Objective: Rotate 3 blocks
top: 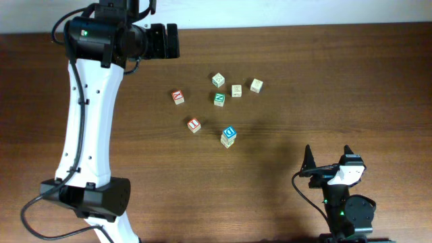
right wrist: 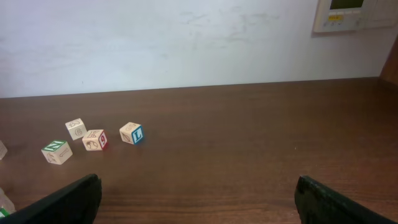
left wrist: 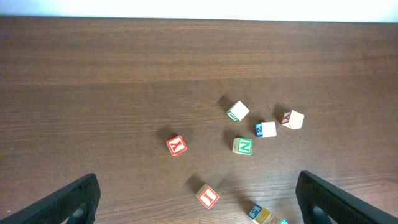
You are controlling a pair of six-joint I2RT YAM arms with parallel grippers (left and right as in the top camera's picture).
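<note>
1. Left gripper [top: 164,42]: released, jaws wide, empty, near far table edge, well apart from blocks.
2. Blue-faced block [top: 230,132]: mid-table, touching yellow-faced block [top: 227,142].
3. Pale cream block [top: 237,90]: farther back, just right of green-lettered cube [top: 219,99].
4. Right gripper [top: 329,152]: released, empty, near front edge, apart from blocks.
</note>
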